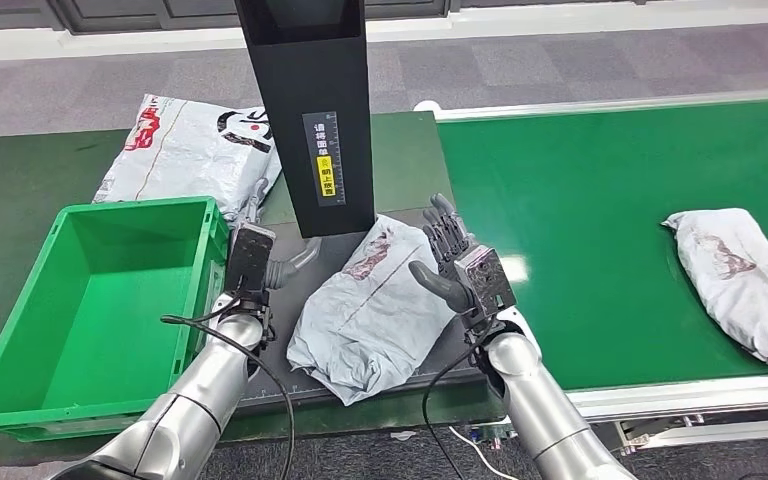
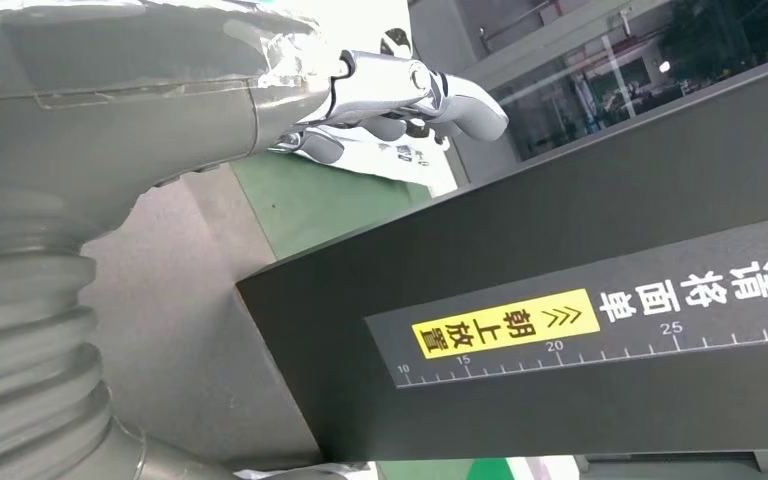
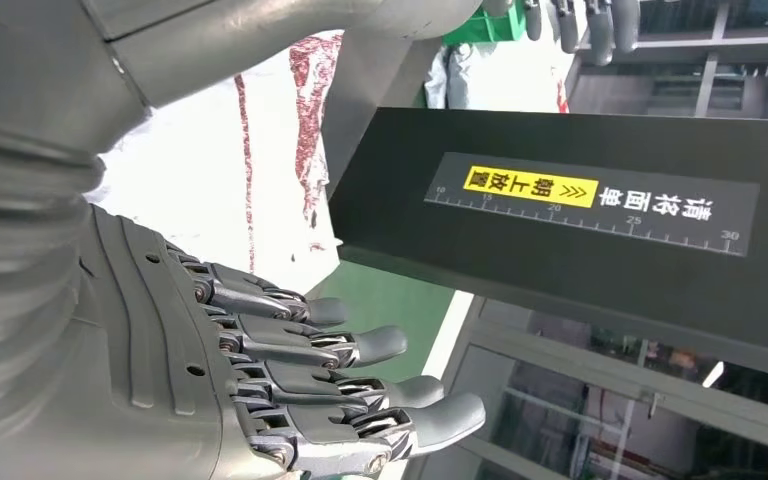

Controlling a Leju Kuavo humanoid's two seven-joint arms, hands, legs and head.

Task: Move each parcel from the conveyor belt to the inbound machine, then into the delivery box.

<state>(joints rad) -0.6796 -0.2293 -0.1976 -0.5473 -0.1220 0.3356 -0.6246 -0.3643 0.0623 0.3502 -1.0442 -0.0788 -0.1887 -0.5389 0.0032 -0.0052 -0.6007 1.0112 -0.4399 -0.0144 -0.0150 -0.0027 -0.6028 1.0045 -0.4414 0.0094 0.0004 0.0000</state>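
A crumpled grey parcel (image 1: 375, 300) with red print lies on the dark platform of the inbound machine, at the foot of its black post (image 1: 305, 110). My left hand (image 1: 255, 255) is raised just left of the parcel, fingers apart, holding nothing. My right hand (image 1: 455, 255) stands at the parcel's right edge with its fingers spread and empty; I cannot tell whether its thumb touches the bag. In the right wrist view the right hand's fingers (image 3: 360, 390) stretch out beside the parcel (image 3: 240, 170) and the post (image 3: 580, 230). The left wrist view looks past my left hand (image 2: 360, 100) at the post (image 2: 560, 300).
The green delivery box (image 1: 20, 330) stands to the left of the platform with nothing in it. A second grey parcel (image 1: 745, 280) lies on the green conveyor belt (image 1: 580, 200) at the right. A third parcel (image 1: 195, 150) rests on the dark green table behind the box.
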